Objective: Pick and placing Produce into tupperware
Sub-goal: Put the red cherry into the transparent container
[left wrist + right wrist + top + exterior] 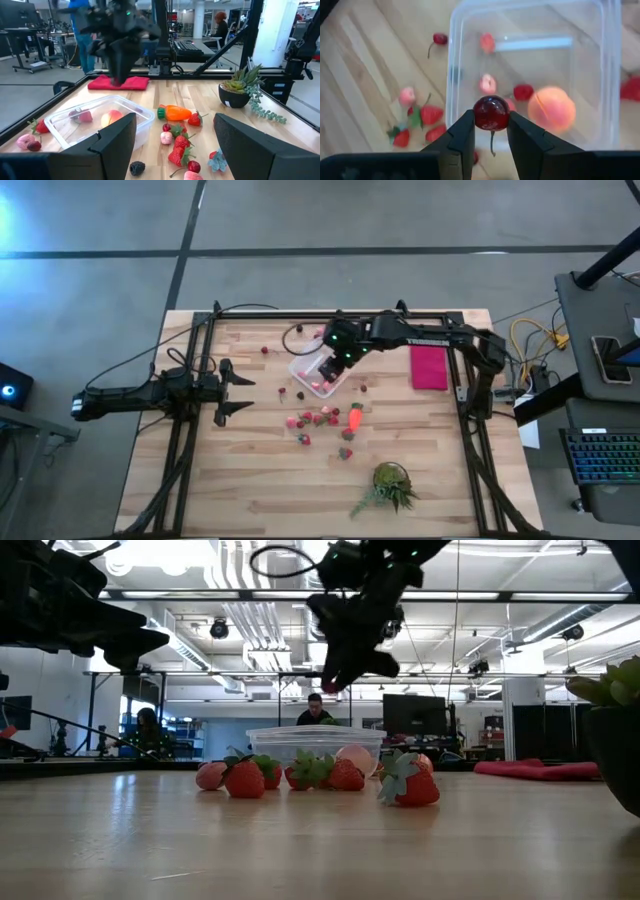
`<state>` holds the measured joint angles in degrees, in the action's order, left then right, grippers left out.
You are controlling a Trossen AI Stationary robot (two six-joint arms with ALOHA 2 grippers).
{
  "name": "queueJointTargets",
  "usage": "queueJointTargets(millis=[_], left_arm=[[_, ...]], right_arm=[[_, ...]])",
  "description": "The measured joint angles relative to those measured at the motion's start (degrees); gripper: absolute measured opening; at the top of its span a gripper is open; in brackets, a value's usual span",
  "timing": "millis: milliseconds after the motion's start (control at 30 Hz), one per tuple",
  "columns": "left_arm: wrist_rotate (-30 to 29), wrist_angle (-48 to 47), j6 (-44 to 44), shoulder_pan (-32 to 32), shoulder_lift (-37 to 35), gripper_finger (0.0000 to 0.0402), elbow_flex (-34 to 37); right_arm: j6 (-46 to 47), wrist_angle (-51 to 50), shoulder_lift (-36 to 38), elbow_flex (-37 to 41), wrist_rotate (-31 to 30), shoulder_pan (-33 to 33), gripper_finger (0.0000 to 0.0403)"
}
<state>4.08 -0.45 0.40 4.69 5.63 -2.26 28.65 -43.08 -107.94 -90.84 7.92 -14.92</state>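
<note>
Right gripper [490, 131] pinching glossy round dark-red cherry [491, 113] above clear rounded-square plastic tupperware [470, 30]; left gripper [236, 391] spread, idle.

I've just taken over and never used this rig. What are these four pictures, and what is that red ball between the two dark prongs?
They are four cameras on one two-armed table robot. One looks straight down, one sits at table level, and one rides on each wrist. The red ball is a toy cherry, pinched in the right gripper above the clear tupperware, which already holds a few pieces, including a peach. More toy produce lies scattered on the wood, including a carrot. The left gripper waits open at the table's left side. A potted plant and a magenta cloth also sit there.
</note>
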Motion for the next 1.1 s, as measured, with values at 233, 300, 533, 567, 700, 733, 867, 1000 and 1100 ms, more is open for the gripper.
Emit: queueJointTargets(millis=[233, 300, 533, 567, 700, 733, 867, 1000, 1100], left_arm=[[0.0, -0.1, 0.0, 0.0, 0.0, 0.0255, 0.0], [0.0, -0.1, 0.0, 0.0, 0.0, 0.0255, 0.0], [0.0, 0.0, 0.0, 0.0, 0.2, 0.0255, 0.0], [0.0, -0.1, 0.0, 0.0, 0.3, 0.0255, 0.0], [0.0, -0.1, 0.0, 0.0, 0.2, 0.0255, 0.0], [0.0, -0.1, 0.0, 0.0, 0.2, 0.0255, 0.0], [0.0, 0.0, 0.0, 0.0, 0.4, 0.0255, 0.0], [0.0, 0.0, 0.0, 0.0, 0.5, 0.0255, 0.0], [0.0, 0.0, 0.0, 0.0, 0.5, 0.0255, 0.0]], right_arm=[[-6.6, -2.2, -9.4, -9.6, -0.5, 0.4, 0.0147], [-6.8, -4.3, -11.2, -12.2, -1.7, 0.8, 0.0169], [-10.7, -18.4, -11.1, -16.8, -7.1, 1.4, 0.0236], [-10.5, -20.7, -10.4, -16.5, -7.1, 1.3, 0.0242], [-7.4, -28.9, -7.2, -12.4, -8.8, 1.4, 0.0253], [-6.1, -30.7, -6.6, -11.0, -9.4, 1.4, 0.0254], [-1.8, -31.2, -4.0, -3.9, -9.7, 2.1, 0.0248], [2.6, -26.9, -2.1, 3.2, -8.9, 3.0, 0.0235], [5.9, -22.3, -1.8, 8.0, -7.5, 3.4, 0.0228]])
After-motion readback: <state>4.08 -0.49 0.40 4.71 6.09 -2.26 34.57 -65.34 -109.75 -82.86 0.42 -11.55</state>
